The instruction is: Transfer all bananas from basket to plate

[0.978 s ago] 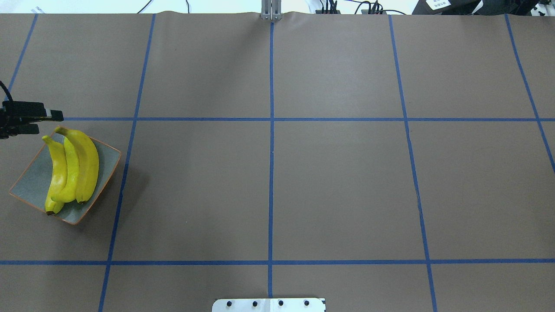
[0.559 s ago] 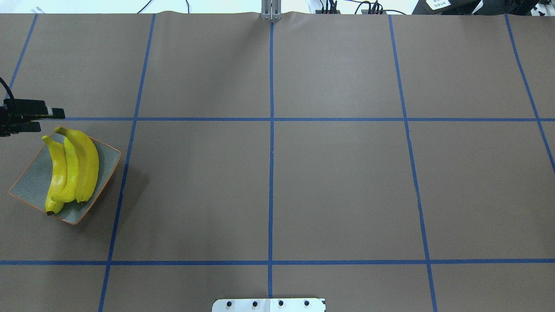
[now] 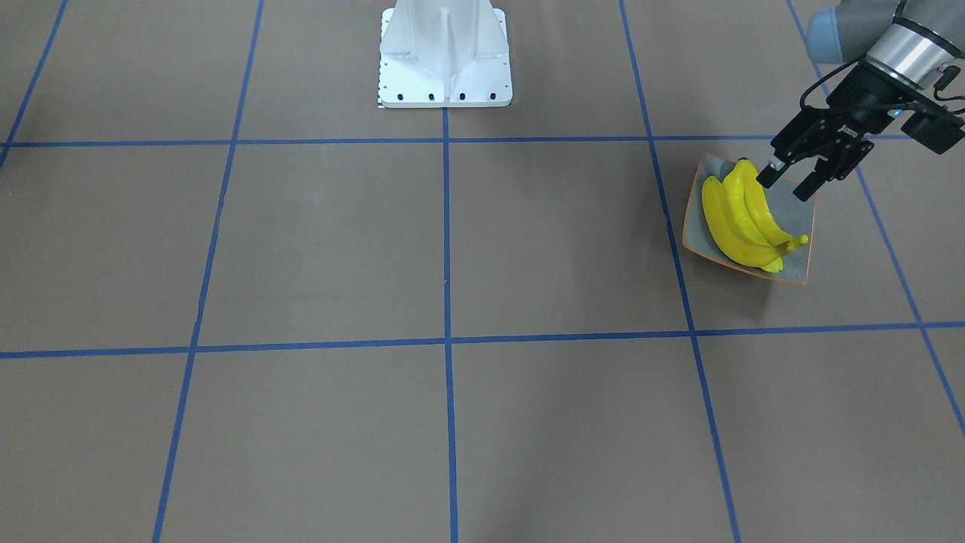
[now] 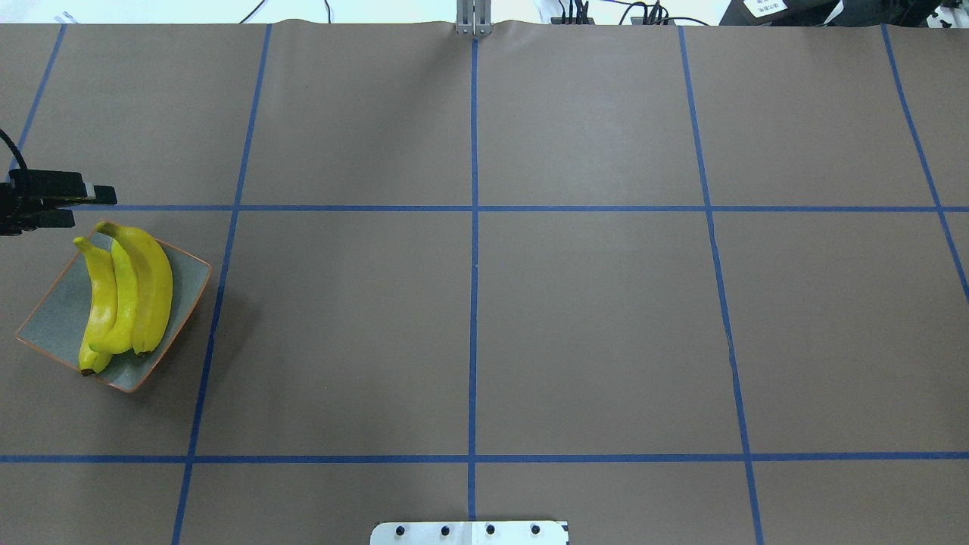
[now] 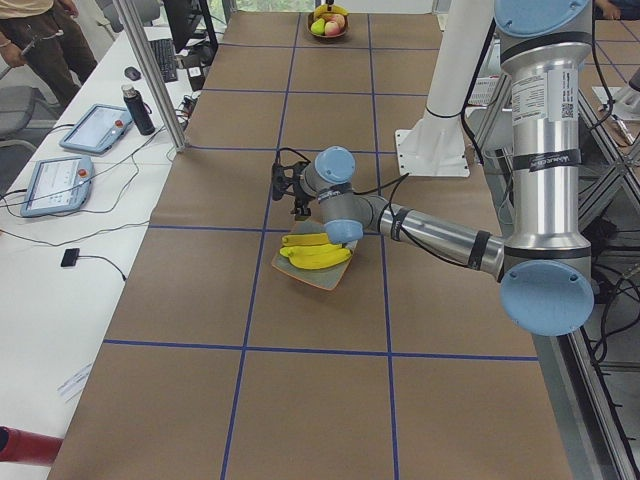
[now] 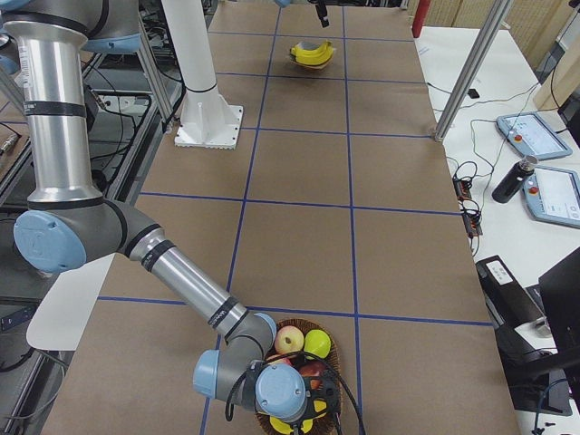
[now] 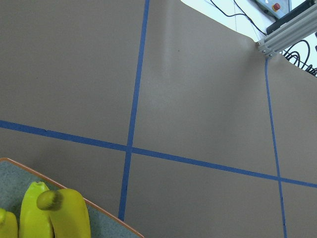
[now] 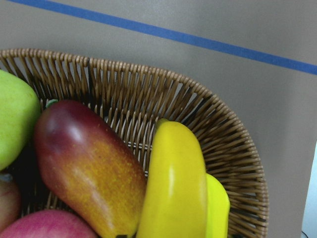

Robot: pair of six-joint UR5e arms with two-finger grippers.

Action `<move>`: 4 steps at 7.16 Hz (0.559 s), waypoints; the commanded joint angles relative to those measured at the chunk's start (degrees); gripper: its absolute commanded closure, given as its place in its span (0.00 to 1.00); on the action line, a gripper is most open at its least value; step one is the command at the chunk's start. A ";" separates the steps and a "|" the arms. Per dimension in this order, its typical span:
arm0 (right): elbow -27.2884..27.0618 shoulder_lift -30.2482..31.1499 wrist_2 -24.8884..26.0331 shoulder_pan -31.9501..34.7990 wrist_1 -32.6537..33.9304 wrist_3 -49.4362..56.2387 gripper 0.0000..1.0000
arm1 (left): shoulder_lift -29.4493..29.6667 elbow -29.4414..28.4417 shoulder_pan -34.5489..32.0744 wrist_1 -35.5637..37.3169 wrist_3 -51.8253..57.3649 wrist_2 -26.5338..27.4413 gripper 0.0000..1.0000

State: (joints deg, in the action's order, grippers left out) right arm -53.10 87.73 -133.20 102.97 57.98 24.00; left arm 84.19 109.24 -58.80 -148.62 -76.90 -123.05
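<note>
1. Since a second ago the left hand [image 3: 785,185] has shifted slightly, far and to the right in the overhead view. The plate [image 4: 53,318] and the three bananas [image 4: 129,295] on it lie exactly as they did.
2. The left hand's two fingers [image 3: 805,191] are spread apart with nothing between them. It hangs raised over the plate at the left end of the desk [image 4: 590,318] and touches neither the plate nor the fruit.
3. The left wrist view looks down past the plate's orange-rimmed corner. Three banana tips show at its lower left edge, and a blue tape cross [image 7: 130,148] lies on the desk beyond them.
4. The three bananas lie side by side along the plate, touching one another. Their dark ends are toward the near side.
5. The right hand [image 6: 319,399] is down at the basket [image 8: 143,94] at the right end of the desk. It shows only in the side view, and its fingers are partly spread.
6. The right wrist view shows two more bananas still in the basket, lying against its woven wall. A reddish fruit [image 8: 84,163] is just beside them, and a green fruit [image 8: 15,124] sits at the left edge.
</note>
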 commanded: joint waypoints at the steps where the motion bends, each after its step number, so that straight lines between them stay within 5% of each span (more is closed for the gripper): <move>1: -1.30 -0.01 -0.13 0.04 0.03 -0.27 1.00 | -0.08 0.18 0.00 0.00 0.00 0.00 0.00; 4: -6.55 -0.54 -0.13 1.17 0.73 -0.62 1.00 | -0.08 0.18 0.00 0.00 0.00 -0.09 0.00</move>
State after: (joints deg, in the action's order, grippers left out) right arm -57.33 87.57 -133.27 103.34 58.25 23.56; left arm 84.11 109.36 -58.80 -148.62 -76.91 -123.10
